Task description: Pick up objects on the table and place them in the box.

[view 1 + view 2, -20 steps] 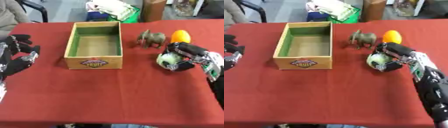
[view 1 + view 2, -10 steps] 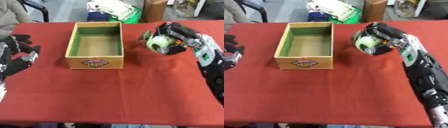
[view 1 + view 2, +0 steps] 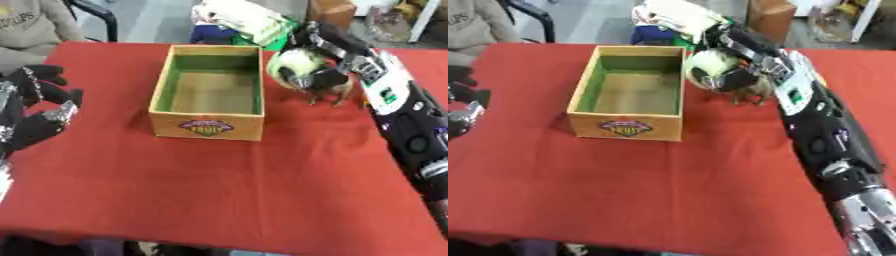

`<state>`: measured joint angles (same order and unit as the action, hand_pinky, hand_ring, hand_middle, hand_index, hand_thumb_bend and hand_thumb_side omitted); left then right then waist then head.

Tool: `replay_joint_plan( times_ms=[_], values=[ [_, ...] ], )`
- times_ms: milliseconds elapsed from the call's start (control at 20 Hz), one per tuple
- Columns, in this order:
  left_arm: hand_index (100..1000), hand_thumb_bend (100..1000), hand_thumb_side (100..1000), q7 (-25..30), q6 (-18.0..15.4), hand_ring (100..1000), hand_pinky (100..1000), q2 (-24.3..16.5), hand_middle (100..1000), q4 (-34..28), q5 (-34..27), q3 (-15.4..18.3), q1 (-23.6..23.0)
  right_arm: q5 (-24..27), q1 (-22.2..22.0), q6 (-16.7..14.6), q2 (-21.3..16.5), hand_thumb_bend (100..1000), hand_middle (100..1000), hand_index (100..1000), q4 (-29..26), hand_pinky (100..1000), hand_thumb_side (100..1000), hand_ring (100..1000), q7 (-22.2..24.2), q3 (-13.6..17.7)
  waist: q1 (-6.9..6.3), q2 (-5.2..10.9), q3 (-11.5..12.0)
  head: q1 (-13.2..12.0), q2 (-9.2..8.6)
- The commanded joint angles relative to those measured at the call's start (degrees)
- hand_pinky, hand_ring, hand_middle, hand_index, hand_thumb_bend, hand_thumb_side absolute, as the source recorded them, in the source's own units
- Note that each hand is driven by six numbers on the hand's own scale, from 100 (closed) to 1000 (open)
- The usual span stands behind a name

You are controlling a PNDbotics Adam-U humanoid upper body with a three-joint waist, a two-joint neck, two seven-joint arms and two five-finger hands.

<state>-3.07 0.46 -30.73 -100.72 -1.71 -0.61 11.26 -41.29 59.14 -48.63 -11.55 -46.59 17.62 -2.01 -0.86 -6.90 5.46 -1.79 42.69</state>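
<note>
The right hand [image 3: 317, 75] is up in the air, just beside the right wall of the box [image 3: 208, 126]. Its black fingers are curled around a pale round ball [image 3: 296, 66] with a bit of green on it. The ball is off the table and sits near the top right edge of the box, not inside it. The arm comes in from the right side and reaches across the red table [image 3: 219, 190].

The box is made of wood and is open on top. Its inside walls are green, and there is a diamond-shaped sticker on the front. The part of the inside that shows holds no toy.

A small brown toy animal [image 3: 337, 92] stands on the table just behind the right hand. The hand hides most of it, and only its legs and part of its body show.

The left hand [image 3: 39, 117] is at the left edge of the table, well apart from the box. Its black fingers are loose and spread, and it holds nothing.

Behind the table, white and green things [image 3: 241, 17] lie in a pile.
</note>
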Motion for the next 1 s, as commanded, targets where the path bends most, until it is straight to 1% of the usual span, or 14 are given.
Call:
replay_joint_plan(
  times_ms=[50,250,450,500,550,600,650,700,750,800,900,1000],
  values=[
    [740,335,179,0.63,-0.07,574,605,-1.37,575,-1.36,-0.52,-0.15,1.38,0.7,2.07,-3.33,0.58,100,346,536,-0.5,225,301,382,4.5,0.98,0.02,0.4,1.17,0.84,-1.23],
    [739,335,176,1.03,-0.07,574,605,-1.09,575,-1.84,-0.94,-0.54,2.8,-0.71,2.66,-3.33,3.06,100,356,545,0.3,242,314,404,5.39,1.79,0.19,-0.33,3.54,1.94,-2.06],
    [739,336,175,1.77,-0.07,574,605,-0.77,575,-2.4,-1.36,-1.24,4.23,-4.05,2.69,-3.33,5.41,100,406,578,0.97,317,372,474,5.68,2.42,0.28,-0.92,5.6,3.44,-2.75],
    [739,335,176,1.9,-0.05,574,605,-0.7,575,-2.5,-1.43,-1.34,4.43,-5.19,2.56,-3.33,5.8,100,464,637,1.13,369,443,524,5.48,2.62,0.29,-1.05,5.98,3.63,-2.87],
    [739,335,176,1.99,-0.03,574,605,-0.66,575,-2.57,-1.47,-1.41,4.56,-6.49,2.46,-3.33,6.09,100,505,677,1.28,404,469,563,5.12,2.87,0.3,-1.16,6.26,3.78,-2.95],
    [739,336,176,2.06,-0.01,574,605,-0.62,575,-2.61,-1.49,-1.45,4.64,-8.04,2.36,-3.33,6.25,122,595,734,1.34,494,533,647,4.53,3.11,0.3,-1.27,6.47,3.93,-3.01],
    [739,336,177,2.09,0.0,574,605,-0.6,575,-2.64,-1.5,-1.47,4.66,-9.77,2.29,-3.33,6.34,139,613,744,1.33,514,545,665,3.76,3.27,0.28,-1.35,6.59,4.02,-3.05],
    [739,337,178,2.1,0.01,574,605,-0.6,575,-2.66,-1.48,-1.46,4.63,-11.5,2.24,-3.33,6.34,250,746,795,1.28,689,629,799,2.75,3.42,0.25,-1.41,6.63,4.03,-3.09],
    [739,337,178,2.08,0.02,574,605,-0.62,575,-2.65,-1.44,-1.42,4.55,-13.38,2.18,-3.33,6.22,263,759,800,1.14,703,638,811,1.44,3.57,0.22,-1.46,6.62,4.03,-3.14],
    [739,337,178,2.05,0.04,574,605,-0.63,575,-2.64,-1.4,-1.39,4.47,-15.29,2.11,-3.33,6.09,332,825,824,1.16,766,677,869,-0.01,3.74,0.2,-1.5,6.55,4.0,-3.16],
    [739,337,178,2.01,0.04,574,605,-0.63,575,-2.6,-1.34,-1.34,4.34,-18.37,2.04,-3.33,5.76,385,867,842,1.6,803,691,899,-2.76,4.23,0.21,-1.53,6.35,4.05,-3.15],
    [739,338,179,2.03,0.05,574,605,-0.63,575,-2.54,-1.27,-1.36,4.24,-20.52,2.1,-3.33,5.38,398,884,846,2.23,808,687,906,-4.93,4.65,0.19,-1.52,6.1,4.01,-3.13]
  ],
)
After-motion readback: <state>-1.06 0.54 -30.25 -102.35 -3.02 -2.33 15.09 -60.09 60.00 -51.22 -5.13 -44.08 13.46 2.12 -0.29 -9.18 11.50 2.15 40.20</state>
